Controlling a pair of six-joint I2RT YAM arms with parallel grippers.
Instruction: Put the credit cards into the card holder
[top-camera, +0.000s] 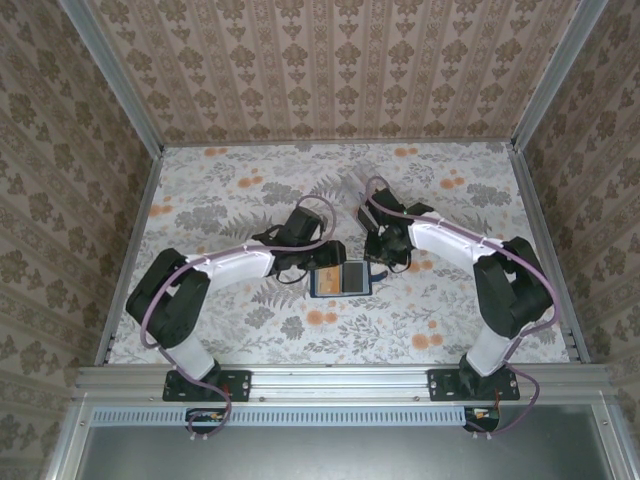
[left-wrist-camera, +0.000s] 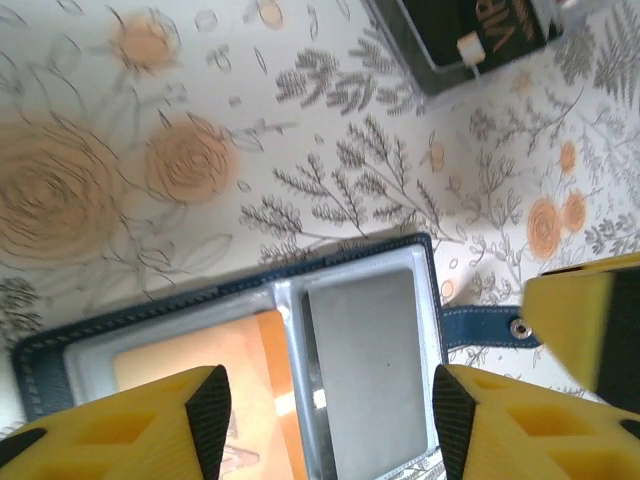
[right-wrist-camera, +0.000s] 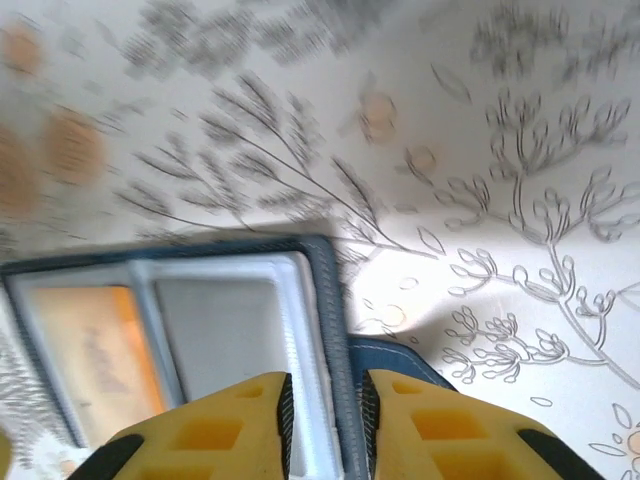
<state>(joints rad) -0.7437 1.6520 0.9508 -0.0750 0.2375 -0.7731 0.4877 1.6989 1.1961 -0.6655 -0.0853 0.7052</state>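
The navy card holder (top-camera: 340, 279) lies open and flat between the arms. In the left wrist view the card holder (left-wrist-camera: 200, 290) has an orange card (left-wrist-camera: 200, 355) in its left pocket and a grey card (left-wrist-camera: 370, 350) in its right pocket, with its tab and snap (left-wrist-camera: 480, 325) sticking out to the right. My left gripper (left-wrist-camera: 325, 410) hangs open just above it, fingers wide apart and holding nothing. My right gripper (right-wrist-camera: 326, 400) straddles the holder's right edge (right-wrist-camera: 330, 290) with its pads a little apart, so it is narrowly open. The orange card (right-wrist-camera: 95, 350) and the grey card (right-wrist-camera: 215, 340) show there too.
A clear-rimmed box with a dark card (left-wrist-camera: 470, 30) lies on the floral tablecloth beyond the holder. One yellow finger of the right gripper (left-wrist-camera: 585, 320) sits close beside the tab. Both arms (top-camera: 240, 265) (top-camera: 450, 240) crowd the table's middle. Walls enclose the table.
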